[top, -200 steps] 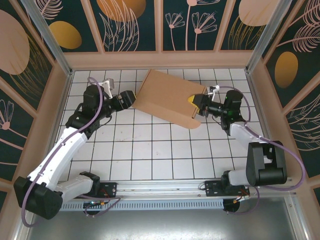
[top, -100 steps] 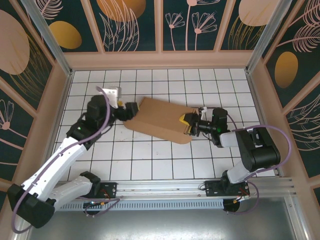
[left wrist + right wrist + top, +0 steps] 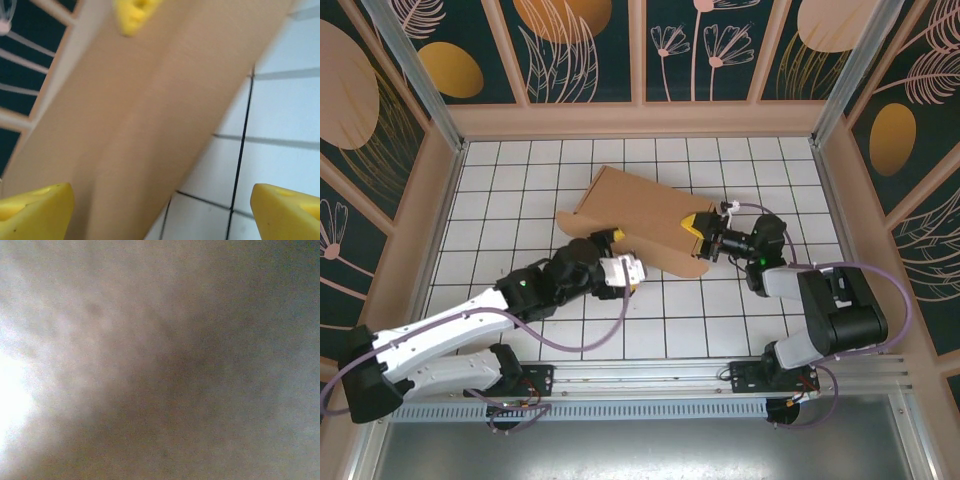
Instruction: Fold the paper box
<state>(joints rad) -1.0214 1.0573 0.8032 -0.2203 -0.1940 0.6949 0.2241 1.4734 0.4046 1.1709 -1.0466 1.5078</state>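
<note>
Brown paper box [image 3: 640, 215] is held slanted above the bench [image 3: 520, 170], right edge clamped in the right tool [image 3: 702, 234]; the left tool [image 3: 612, 240], jaws wide, sits at about the middle of its near edge.

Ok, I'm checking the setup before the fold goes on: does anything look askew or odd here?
The paper box is held skewed to the tile grid, its right edge pinched by the right gripper. The right wrist view is a brown blur, probably the cardboard seen too close.
</note>
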